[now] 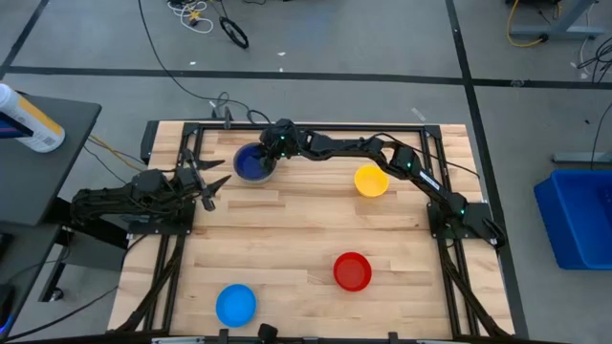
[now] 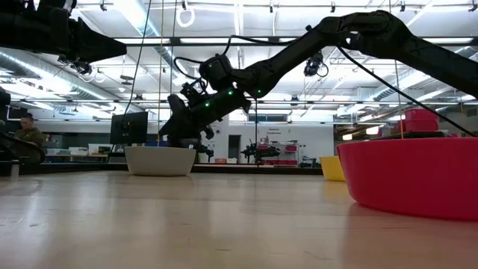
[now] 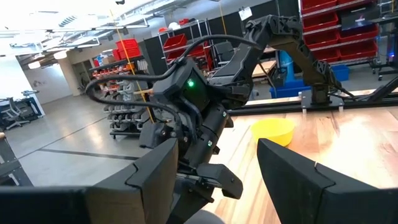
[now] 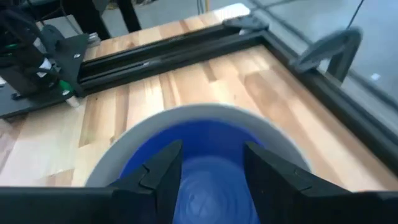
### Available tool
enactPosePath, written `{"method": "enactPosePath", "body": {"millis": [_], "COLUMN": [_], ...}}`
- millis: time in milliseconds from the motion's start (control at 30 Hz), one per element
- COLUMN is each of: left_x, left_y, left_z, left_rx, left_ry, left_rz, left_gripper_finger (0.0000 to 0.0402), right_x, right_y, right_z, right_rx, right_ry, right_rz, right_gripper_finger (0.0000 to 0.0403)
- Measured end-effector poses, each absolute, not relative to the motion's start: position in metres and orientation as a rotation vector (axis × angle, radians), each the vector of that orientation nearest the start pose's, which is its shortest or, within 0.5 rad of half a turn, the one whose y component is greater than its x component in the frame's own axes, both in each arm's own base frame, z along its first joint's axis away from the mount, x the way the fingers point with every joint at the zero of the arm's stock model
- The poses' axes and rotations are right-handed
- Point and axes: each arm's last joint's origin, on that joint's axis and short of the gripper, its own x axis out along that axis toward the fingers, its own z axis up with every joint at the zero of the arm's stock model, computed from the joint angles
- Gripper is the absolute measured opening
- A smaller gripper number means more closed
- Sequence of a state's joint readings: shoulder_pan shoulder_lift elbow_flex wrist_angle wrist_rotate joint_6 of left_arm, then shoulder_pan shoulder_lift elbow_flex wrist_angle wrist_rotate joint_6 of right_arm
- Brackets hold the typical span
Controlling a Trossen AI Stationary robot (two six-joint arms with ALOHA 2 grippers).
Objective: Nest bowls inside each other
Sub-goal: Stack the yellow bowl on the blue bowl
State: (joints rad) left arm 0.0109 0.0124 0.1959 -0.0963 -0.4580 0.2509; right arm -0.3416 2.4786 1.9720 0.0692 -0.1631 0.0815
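A dark blue bowl (image 4: 205, 149) sits nested inside the grey bowl (image 4: 186, 118), which stands on the table at its back, left (image 1: 253, 162) of centre. My right gripper (image 4: 211, 168) is open, with its fingers over the blue bowl's inside; in the low view it hangs just above the grey bowl (image 2: 160, 161). The yellow bowl (image 1: 371, 180) stands at the far right, the red bowl (image 1: 352, 271) nearer the front, and the light blue bowl (image 1: 235, 304) at the front left. My left gripper (image 1: 212, 186) waits open and level at the table's left edge.
A dark metal frame (image 1: 316, 126) runs round the wooden table. A white and yellow bottle (image 1: 29, 119) lies on a side table to the left. A blue bin (image 1: 579, 215) stands on the floor to the right. Bare wood lies mid-table between the bowls.
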Motion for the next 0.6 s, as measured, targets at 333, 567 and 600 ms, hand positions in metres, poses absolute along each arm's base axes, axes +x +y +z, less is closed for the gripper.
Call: {"method": "enactPosePath", "body": {"millis": [333, 567, 600], "left_x": [0.079, 0.079, 0.080], "left_y": [0.014, 0.013, 0.013], "left_z": [0.217, 0.217, 0.217], "left_rx": [0.223, 0.222, 0.223], "left_ry": [-0.016, -0.013, -0.013], "left_rz": [0.474, 0.460, 0.458], "left_gripper_finger": [0.0228, 0.0228, 0.0228], "right_x": [0.535, 0.530, 0.528], "right_y": [-0.153, -0.133, -0.129], "right_z": [0.163, 0.189, 0.192], "right_rx": [0.112, 0.047, 0.042], "right_ry": [0.442, 0.476, 0.475], "right_rz": [-0.161, -0.169, -0.171], "right_gripper_finger": [0.0178, 0.0225, 0.0228]}}
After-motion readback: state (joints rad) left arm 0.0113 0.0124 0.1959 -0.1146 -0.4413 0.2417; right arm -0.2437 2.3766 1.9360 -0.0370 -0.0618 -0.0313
